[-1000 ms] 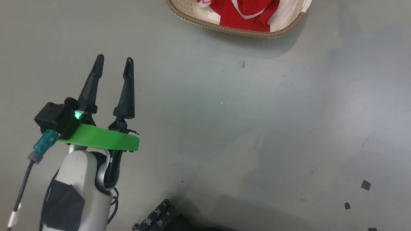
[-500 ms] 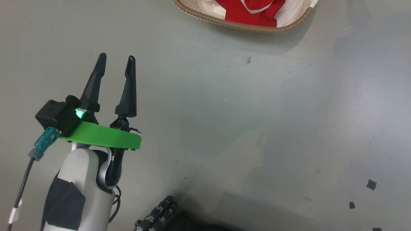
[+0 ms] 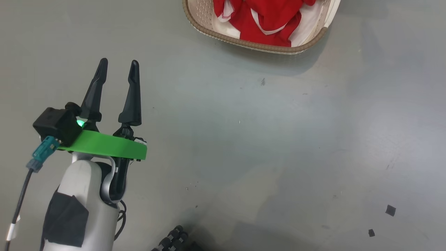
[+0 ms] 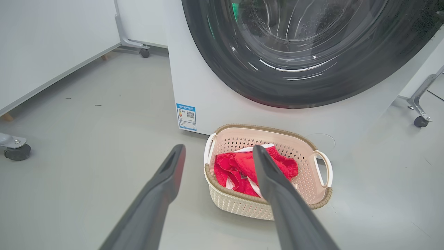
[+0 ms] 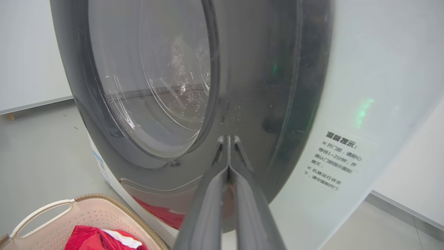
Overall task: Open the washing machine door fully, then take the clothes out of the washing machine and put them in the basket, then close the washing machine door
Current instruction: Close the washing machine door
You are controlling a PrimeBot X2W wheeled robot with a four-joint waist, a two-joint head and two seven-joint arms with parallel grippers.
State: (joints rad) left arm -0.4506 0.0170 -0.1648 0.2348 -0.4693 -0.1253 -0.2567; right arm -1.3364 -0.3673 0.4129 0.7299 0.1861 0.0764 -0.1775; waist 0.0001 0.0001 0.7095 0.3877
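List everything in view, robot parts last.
washing machine: one, white, behind the basket
washing machine door: one, black rim, clear glass, on the machine's front
basket: one, cream, brown rim, on the floor
clothes: one heap, red and white, in the basket
label: one, blue, machine's lower front
castors: three, dark, on the floor
scraps: two, black, on the floor
left hand: one, dark, open, over bare floor
right hand: one, dark, shut, tips at the door's rim

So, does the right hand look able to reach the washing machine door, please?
Probably yes: the shut right hand points straight at the washing machine door, with nothing between them.
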